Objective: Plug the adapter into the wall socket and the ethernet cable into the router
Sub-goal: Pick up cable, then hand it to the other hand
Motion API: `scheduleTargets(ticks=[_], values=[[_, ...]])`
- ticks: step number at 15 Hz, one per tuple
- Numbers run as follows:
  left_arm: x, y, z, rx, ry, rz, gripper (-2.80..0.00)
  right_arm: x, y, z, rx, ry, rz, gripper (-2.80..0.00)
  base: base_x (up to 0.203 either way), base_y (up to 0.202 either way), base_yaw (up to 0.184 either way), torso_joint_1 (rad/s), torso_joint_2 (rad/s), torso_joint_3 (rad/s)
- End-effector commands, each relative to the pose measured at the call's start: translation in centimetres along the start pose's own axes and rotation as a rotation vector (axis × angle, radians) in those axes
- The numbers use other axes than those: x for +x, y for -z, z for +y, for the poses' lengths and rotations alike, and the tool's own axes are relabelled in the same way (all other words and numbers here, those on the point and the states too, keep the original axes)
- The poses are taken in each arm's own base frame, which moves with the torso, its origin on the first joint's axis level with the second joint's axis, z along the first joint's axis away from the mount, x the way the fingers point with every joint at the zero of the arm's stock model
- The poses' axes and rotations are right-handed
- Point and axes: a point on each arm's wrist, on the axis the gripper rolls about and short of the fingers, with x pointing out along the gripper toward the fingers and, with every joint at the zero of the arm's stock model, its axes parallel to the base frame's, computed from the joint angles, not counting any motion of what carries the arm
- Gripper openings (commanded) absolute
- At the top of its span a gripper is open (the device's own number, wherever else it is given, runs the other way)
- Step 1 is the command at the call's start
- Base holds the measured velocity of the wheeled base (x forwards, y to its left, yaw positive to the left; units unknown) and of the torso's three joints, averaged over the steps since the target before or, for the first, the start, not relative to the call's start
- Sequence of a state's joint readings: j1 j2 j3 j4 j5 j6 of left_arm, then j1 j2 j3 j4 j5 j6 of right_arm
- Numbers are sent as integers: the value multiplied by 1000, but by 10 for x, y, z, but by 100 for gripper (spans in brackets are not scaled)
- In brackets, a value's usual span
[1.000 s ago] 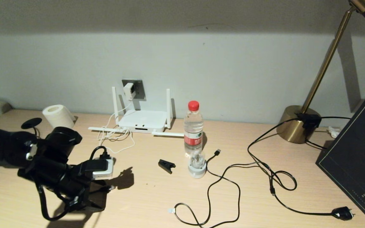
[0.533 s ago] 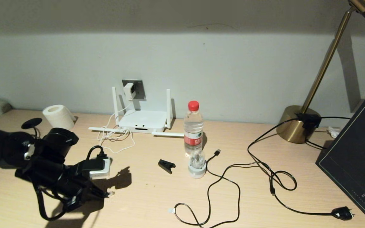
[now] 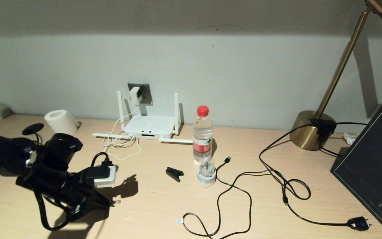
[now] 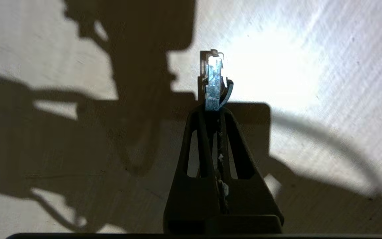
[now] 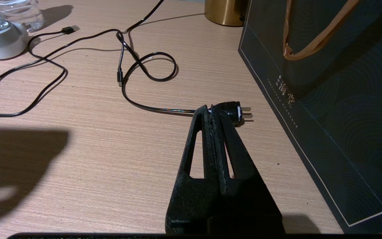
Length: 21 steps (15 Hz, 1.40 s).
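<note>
Fingers of the left gripper (image 4: 213,108) are pressed together on the clear-tipped plug of the ethernet cable (image 4: 213,79), which sticks out past the fingertips just above the wooden table (image 3: 164,205); in the head view the same gripper (image 3: 109,201) sits low at the near left of the table, with the plug's pale tip showing at its end. The adapter (image 3: 134,94) is seated in the wall socket (image 3: 143,94) on the wall behind the router (image 3: 148,127), and its thin white cord (image 3: 119,142) trails down in loops onto the table at the router's left. The router lies flat against the wall, two antennas upright and two lying on the table, its dark port slot facing forward and well apart from the held plug. A water bottle (image 3: 202,134) stands to the right of the router, a small black clip (image 3: 174,173) lies in front of it, and a paper roll (image 3: 61,121) sits at the far left. The right gripper (image 5: 215,114) is parked over the right side of the table with its fingers closed on nothing, its tips well short of a black mains plug (image 5: 232,111) near a dark bag (image 5: 337,99).
</note>
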<state>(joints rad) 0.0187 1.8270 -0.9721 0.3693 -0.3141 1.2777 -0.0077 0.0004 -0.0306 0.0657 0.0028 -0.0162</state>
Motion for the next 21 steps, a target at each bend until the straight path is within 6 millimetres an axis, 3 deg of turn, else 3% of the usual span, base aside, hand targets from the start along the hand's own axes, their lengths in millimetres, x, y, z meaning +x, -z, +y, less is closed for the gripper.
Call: scheduleTargets(ticks=[1,4,8,10,15,17,19,21], values=[[-29,-16,0,66,-104,-56,-280,0,0,0,-1,0,1,-280,0,0,0,0,0,0],[-73,-45,-20,181,-231,-139,-280,0,0,0,-1,0,0,-280,0,0,0,0,0,0],[-103,-72,-53,269,-331,-148,-280,0,0,0,-1,0,0,-280,0,0,0,0,0,0],[-107,-85,-56,261,-362,-145,-280,0,0,0,-1,0,0,-280,0,0,0,0,0,0],[-96,-103,-42,238,-422,-197,-280,0,0,0,-10,10,0,-280,0,0,0,0,0,0],[-95,-112,-46,252,-423,-229,-280,-7,-23,-2,-13,74,-62,-280,0,0,0,0,0,0],[-100,-116,-43,252,-472,-267,-280,-7,-67,-3,5,90,-73,-280,0,0,0,0,0,0],[-107,-119,-45,255,-491,-289,-280,21,-114,-2,19,-3,46,-280,0,0,0,0,0,0]])
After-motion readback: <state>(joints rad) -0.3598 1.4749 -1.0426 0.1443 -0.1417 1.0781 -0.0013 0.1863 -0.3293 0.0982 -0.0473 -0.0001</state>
